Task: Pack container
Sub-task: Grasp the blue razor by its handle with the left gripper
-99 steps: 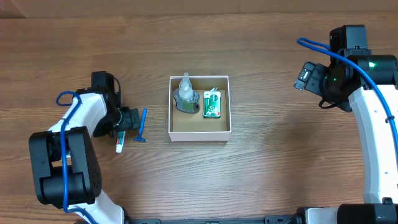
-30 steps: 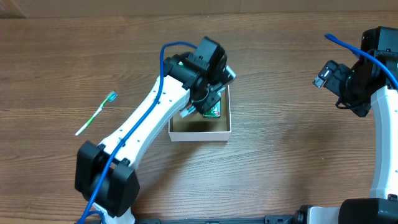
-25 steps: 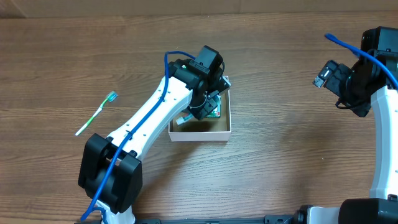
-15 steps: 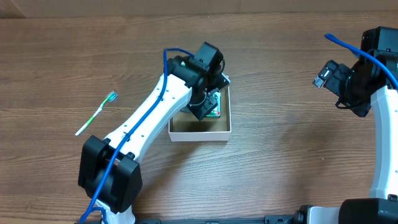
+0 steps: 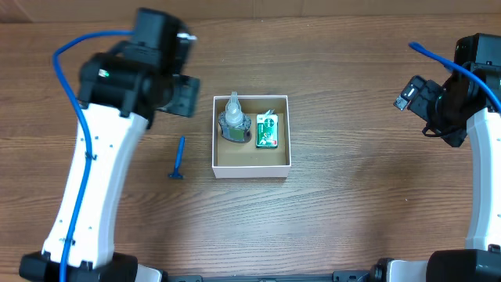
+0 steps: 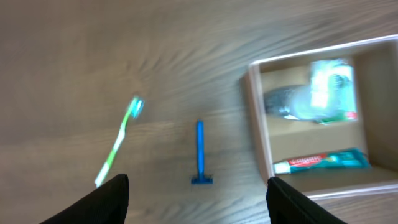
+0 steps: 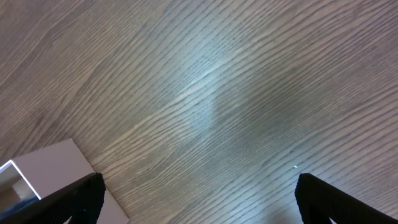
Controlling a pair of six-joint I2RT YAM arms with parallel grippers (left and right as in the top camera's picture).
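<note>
The left gripper [image 6: 198, 202] hangs high above the table [image 5: 344, 204], its 2 fingers spread wide with nothing between them. From its wrist camera, the box [image 6: 254, 124] lies ahead and off to the right, with its closest wall reaching down beside the right finger. It sits flat on the wood, open side up.

3 things show inside the box. A clear bottle [image 6: 291, 102] sits toward the far side, too blurred to tell more. A toothpaste tube [image 6: 323, 163] lies flat along the wall nearest the gripper. In the overhead view a green packet [image 5: 267, 131] rests just beside the bottle, on the side away from the left gripper.

A blue razor [image 6: 199, 152] lies on the table straight ahead of the gap between the 2 fingers, near the box but not touching it. Its head points back toward the gripper and its handle points away. A green and white toothbrush [image 6: 117, 144] lies ahead of the left finger, slanted, with its bristle end farthest from the gripper and well apart from the razor.

The right gripper [image 7: 199, 193] is also spread open and holds nothing, with bare wood under it. 1 white corner of the box shows just beside its left finger in the right wrist view. In the overhead view the box lies well apart from this gripper.
</note>
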